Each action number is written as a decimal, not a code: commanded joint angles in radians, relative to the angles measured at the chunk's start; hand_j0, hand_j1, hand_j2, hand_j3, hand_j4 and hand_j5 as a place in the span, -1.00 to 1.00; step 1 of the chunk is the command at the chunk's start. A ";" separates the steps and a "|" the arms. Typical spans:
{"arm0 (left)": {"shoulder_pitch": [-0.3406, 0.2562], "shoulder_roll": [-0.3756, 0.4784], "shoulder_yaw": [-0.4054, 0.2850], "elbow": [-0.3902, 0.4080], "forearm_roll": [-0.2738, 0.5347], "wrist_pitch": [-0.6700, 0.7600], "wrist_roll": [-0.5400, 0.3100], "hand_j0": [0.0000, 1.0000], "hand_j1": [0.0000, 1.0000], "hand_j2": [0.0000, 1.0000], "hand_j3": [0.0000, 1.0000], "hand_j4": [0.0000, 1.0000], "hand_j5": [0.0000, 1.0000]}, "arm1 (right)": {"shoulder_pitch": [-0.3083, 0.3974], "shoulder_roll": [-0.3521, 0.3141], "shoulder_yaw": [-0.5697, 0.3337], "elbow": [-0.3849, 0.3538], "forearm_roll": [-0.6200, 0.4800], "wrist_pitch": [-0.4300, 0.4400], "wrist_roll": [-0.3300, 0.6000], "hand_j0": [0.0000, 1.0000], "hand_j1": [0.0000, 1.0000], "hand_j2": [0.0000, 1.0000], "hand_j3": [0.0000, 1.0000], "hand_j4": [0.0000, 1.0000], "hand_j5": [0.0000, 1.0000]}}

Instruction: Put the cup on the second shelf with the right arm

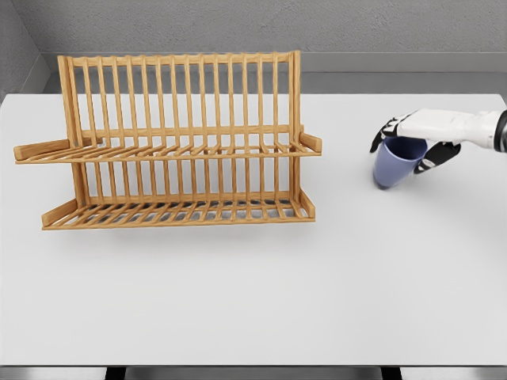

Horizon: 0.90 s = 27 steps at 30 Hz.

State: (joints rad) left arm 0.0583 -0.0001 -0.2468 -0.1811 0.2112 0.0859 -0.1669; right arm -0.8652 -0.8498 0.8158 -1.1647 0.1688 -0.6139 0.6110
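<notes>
Bare white table is seen spread in front of the wooden dish rack, which is stood toward the back left with two slatted shelves offered toward the camera, the upper one being the second shelf. Well to the right of the rack, the blue cup is held by the right hand, fingers curled around its rim and wall, seemingly tilted for carrying. Nothing is seen between cup and rack; only the rack's right end rail is judged a likely snag.
</notes>
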 commanded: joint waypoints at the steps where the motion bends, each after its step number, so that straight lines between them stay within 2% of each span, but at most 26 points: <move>1: 0.000 0.000 0.000 0.000 0.000 0.000 0.000 1.00 1.00 1.00 1.00 1.00 1.00 | 0.000 -0.002 -0.003 -0.003 -0.006 0.003 0.000 0.34 0.34 0.34 0.34 0.34 0.34; 6: 0.000 0.000 0.000 0.000 0.000 0.000 0.000 1.00 1.00 1.00 1.00 1.00 1.00 | -0.023 -0.003 -0.004 -0.035 -0.006 0.003 0.000 0.33 0.33 0.33 0.33 0.33 0.33; 15: 0.000 0.000 0.000 0.000 0.000 0.000 0.000 1.00 1.00 1.00 1.00 1.00 1.00 | -0.058 -0.005 -0.004 -0.038 -0.006 0.003 0.000 0.32 0.32 0.32 0.32 0.32 0.32; 17: 0.000 0.000 0.000 0.000 0.000 0.000 0.000 1.00 1.00 1.00 1.00 1.00 1.00 | -0.057 -0.005 -0.037 -0.039 -0.008 0.003 0.000 0.26 0.26 0.26 0.26 0.26 0.26; 20: 0.000 0.000 0.000 0.000 0.000 0.000 0.000 1.00 1.00 1.00 1.00 1.00 1.00 | -0.063 -0.011 -0.043 -0.069 -0.008 0.003 0.000 0.27 0.27 0.27 0.27 0.27 0.27; 23: 0.000 0.000 0.000 0.000 0.000 0.000 0.000 1.00 1.00 1.00 1.00 1.00 1.00 | -0.060 -0.012 -0.099 -0.082 -0.008 0.003 0.000 0.27 0.27 0.27 0.27 0.27 0.27; 27: 0.000 0.000 0.000 0.000 0.000 0.000 0.000 1.00 1.00 1.00 1.00 1.00 1.00 | -0.058 -0.015 -0.144 -0.148 -0.006 0.003 0.000 0.27 0.27 0.27 0.27 0.27 0.27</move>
State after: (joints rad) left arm 0.0583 -0.0001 -0.2468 -0.1811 0.2112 0.0859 -0.1669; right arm -0.9250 -0.8626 0.6982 -1.2853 0.1694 -0.6144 0.6117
